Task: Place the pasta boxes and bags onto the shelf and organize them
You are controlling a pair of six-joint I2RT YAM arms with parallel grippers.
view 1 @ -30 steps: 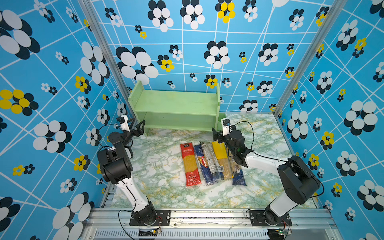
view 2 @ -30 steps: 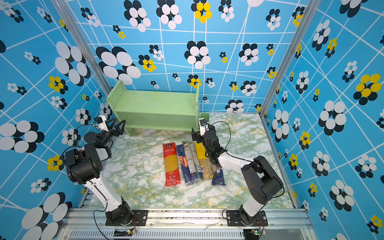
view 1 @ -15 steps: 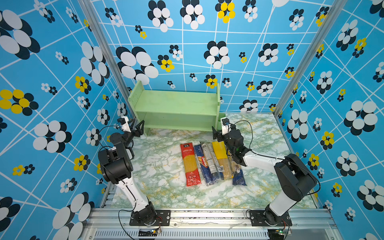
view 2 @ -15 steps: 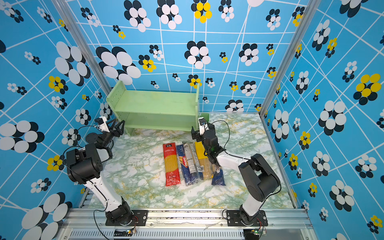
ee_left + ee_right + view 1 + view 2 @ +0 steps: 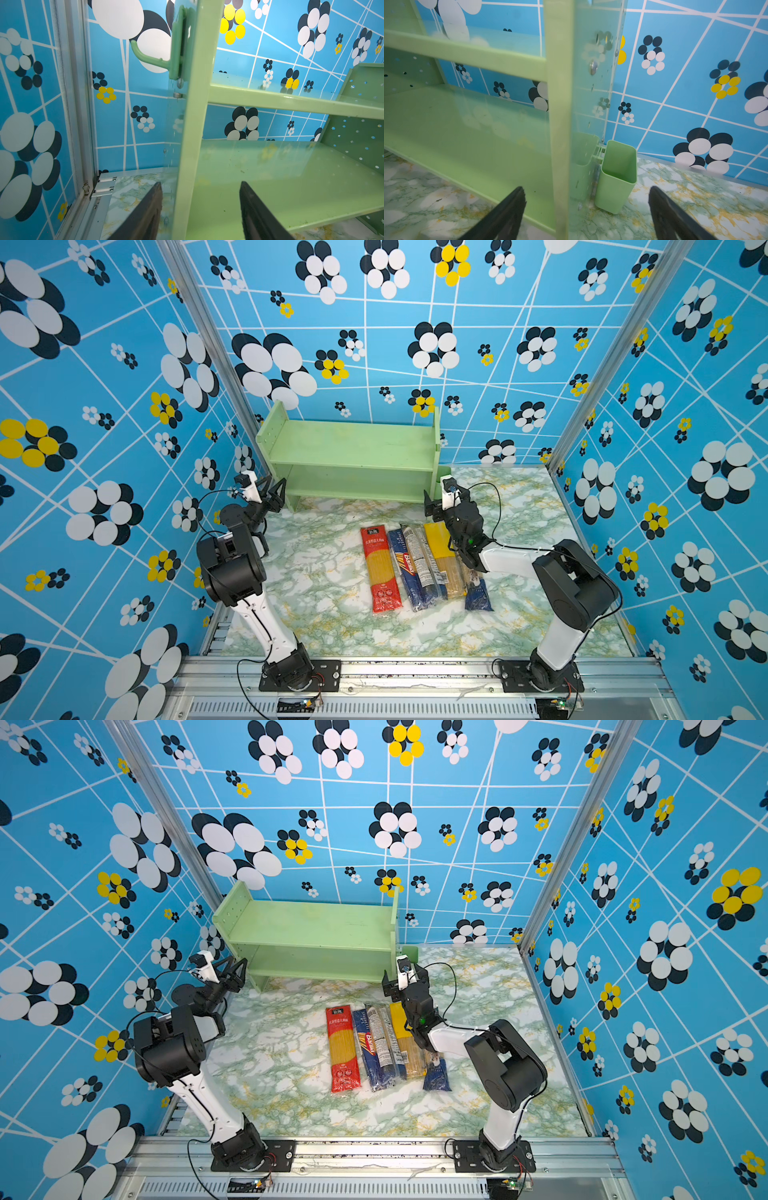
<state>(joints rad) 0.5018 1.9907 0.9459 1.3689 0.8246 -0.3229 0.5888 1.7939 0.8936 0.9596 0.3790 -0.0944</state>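
Still untouched: five pasta packs [image 5: 409,568] lying side by side on tabletop [image 5: 316,585], in front of shelf [image 5: 353,448], both tiers bare. At shelf ends: left tool [image 5: 200,184] narrower than second ago, jaws straddling side panel [image 5: 193,124], not yet pinching; right tool [image 5: 586,190] spread wide around opposite panel [image 5: 558,104]. Likely shelf repositioning before any loading.

Shelf side panel [image 5: 560,104] ahead of spread fingers [image 5: 504,216]; green cup [image 5: 616,176] attached (marble tabletop [image 5: 695,199] below).
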